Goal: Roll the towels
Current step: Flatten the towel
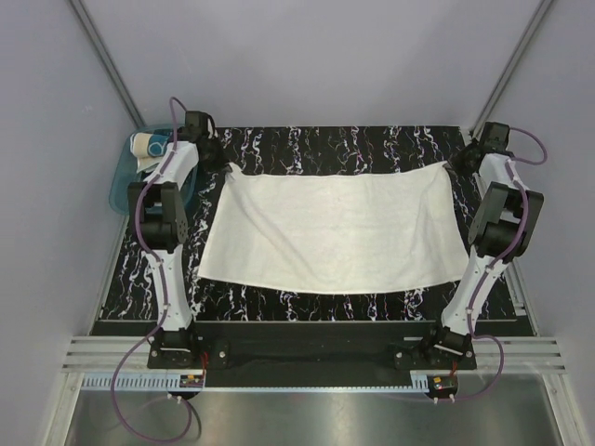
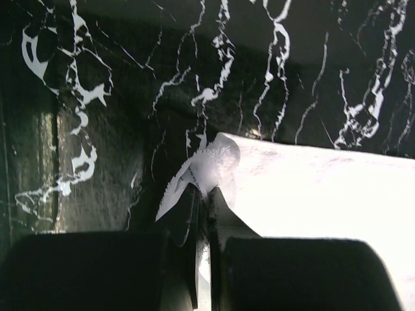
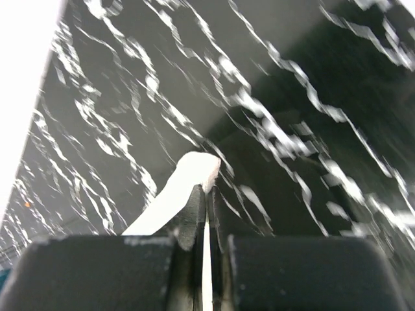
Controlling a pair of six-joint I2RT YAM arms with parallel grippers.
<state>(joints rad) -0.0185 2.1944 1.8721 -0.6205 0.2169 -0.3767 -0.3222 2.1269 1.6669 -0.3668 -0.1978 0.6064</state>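
The large white towel (image 1: 330,232) lies spread flat on the black marbled mat, its far edge stretched between my two grippers. My left gripper (image 1: 226,167) is shut on the towel's far left corner; in the left wrist view the jaws (image 2: 204,193) pinch the corner and its small label, with the white towel (image 2: 311,188) running off to the right. At the far right corner, my right gripper (image 1: 453,165) is shut on the cloth, and the pinched corner (image 3: 194,167) pokes out past the fingertips (image 3: 208,189). The smaller patterned towel (image 1: 145,144) sits rolled in the tub.
A translucent teal tub (image 1: 119,186) stands at the far left beside the left arm, on the mat's far left corner. The black marbled mat (image 1: 307,144) shows as a bare strip behind the towel. Grey walls and slanted metal rails enclose the workspace.
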